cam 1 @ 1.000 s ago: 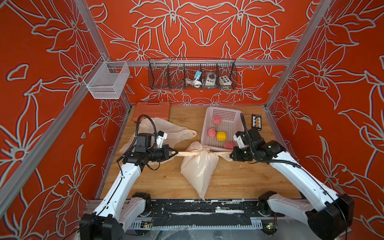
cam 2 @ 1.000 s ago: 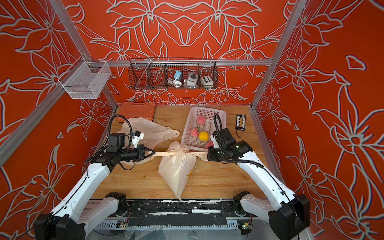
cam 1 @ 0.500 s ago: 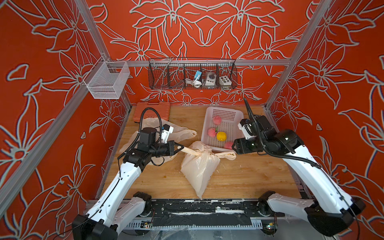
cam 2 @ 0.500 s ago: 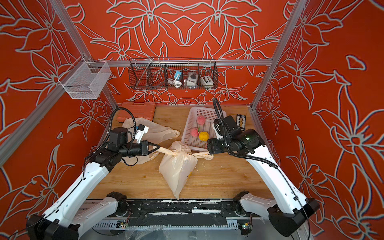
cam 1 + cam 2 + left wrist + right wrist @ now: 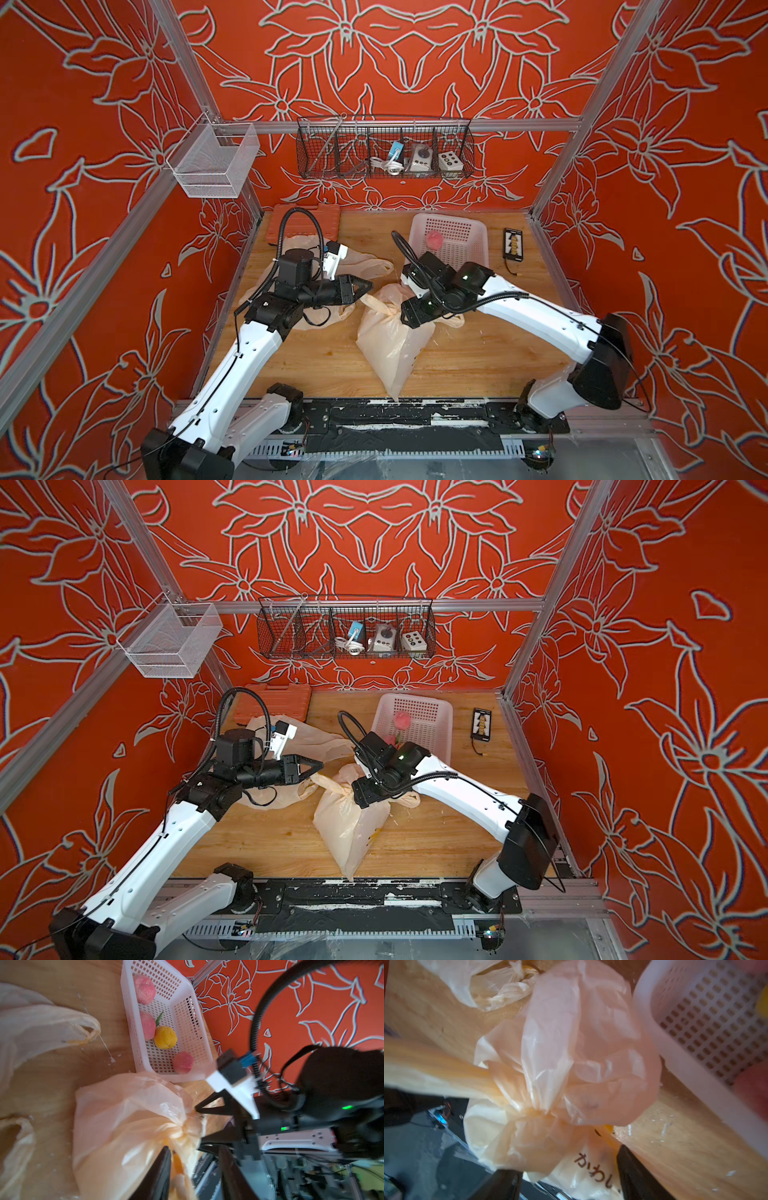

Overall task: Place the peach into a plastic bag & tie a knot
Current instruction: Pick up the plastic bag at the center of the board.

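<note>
Grip: the left gripper (image 5: pixel 368 286) and the right gripper (image 5: pixel 197 1126) both stand with jaws parted, clamping nothing.
Left side: a twisted handle strip (image 5: pixel 177 1162) of the bag lies loose between the left gripper's fingers.
Right side: the right gripper straddles the knot (image 5: pixel 185 1132), its fingers just beside the bunched film.
Bag: the translucent pale-orange plastic bag (image 5: pixel 390 349) lies on the wooden table (image 5: pixel 478 357) with its neck cinched. Its puffed top is just beside the white perforated plastic basket (image 5: pixel 457 245), perhaps touching it. Its bottom corner reaches the table's front edge.
Peach: presumably inside the tied bag, but the film hides it and I cannot confirm that. Round pink fruits (image 5: pixel 144 989) and a yellow fruit (image 5: pixel 165 1037) sit in the basket.
Risk, knot: it looks like a single cinch, and with both ends free the springy film may let it slacken.
Risk, snag: either arm backing away could catch film on a finger, dragging the bag or pulling the knot open.
Risk, tear: the film looks thin, so a sharp tug may rip it.
Risk, slide: a pull toward the front could carry the bag's corner off the table.
Risk, basket: a sideways drag could shove the basket.
</note>
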You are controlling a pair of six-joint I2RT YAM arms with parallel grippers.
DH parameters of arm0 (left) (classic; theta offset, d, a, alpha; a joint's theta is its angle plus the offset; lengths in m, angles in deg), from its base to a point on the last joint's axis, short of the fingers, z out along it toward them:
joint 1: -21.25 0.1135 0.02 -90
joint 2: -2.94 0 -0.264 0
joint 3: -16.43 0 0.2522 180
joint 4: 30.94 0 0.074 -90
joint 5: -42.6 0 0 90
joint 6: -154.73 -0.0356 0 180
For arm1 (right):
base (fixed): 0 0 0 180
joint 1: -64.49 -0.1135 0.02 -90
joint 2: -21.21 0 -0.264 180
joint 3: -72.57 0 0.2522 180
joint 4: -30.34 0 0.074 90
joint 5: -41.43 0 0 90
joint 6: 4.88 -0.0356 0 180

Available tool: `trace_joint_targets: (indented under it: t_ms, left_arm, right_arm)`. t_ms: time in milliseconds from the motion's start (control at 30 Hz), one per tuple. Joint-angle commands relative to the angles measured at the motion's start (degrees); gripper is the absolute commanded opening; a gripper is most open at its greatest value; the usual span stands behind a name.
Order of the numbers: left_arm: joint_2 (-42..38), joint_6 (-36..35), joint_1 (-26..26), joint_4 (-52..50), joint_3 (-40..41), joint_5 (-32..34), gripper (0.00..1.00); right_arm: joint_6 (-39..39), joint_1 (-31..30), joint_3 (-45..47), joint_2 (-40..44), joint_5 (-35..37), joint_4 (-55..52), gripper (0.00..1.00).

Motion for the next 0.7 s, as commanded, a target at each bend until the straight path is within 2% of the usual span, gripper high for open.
trace_joint_targets:
  t_ms: [0,33,133,233,300,367,433,533,667]
  left_arm:
    - [-0.1,-2.6,2.8,-8.6,-6.5,6.0,0.49]
    - [0.1,-2.9,4.8,-12.2,-8.8,8.8,0.50]
    - [0.7,-3.9,11.4,-21.4,-15.7,17.4,0.51]
    - [0.7,-8.2,14.8,-26.4,-19.7,27.7,0.56]
    - [2.1,-11.3,14.9,-26.9,-19.7,31.4,0.62]
    - [5.2,-13.0,14.9,-26.4,-18.3,30.4,0.65]
    - [8.3,-13.9,14.1,-24.3,-15.7,26.9,0.68]
    - [11.7,-16.5,7.4,-16.8,-10.5,28.0,0.75]
    - [19.1,-22.5,0.1,-10.5,-11.3,30.7,0.79]
  right_arm:
    - [-0.4,0.3,2.4,-0.6,-3.7,6.4,0.38]
    - [0.3,0.4,2.9,0.1,-5.5,7.4,0.25]
    - [1.8,0.4,1.4,4.2,-9.2,7.0,0.01]
    - [2.0,0.9,-3.9,9.9,-11.3,3.1,0.00]
    - [1.3,2.7,-7.3,13.3,-13.1,1.1,0.00]
    - [0.4,6.2,-10.5,15.8,-13.7,-1.6,0.00]
    - [0.5,12.2,-14.0,17.4,-13.6,-6.0,0.00]
    - [2.3,20.6,-17.5,19.4,-11.5,-10.7,0.00]
    - [4.1,31.0,-22.7,20.1,-6.2,-16.9,0.00]
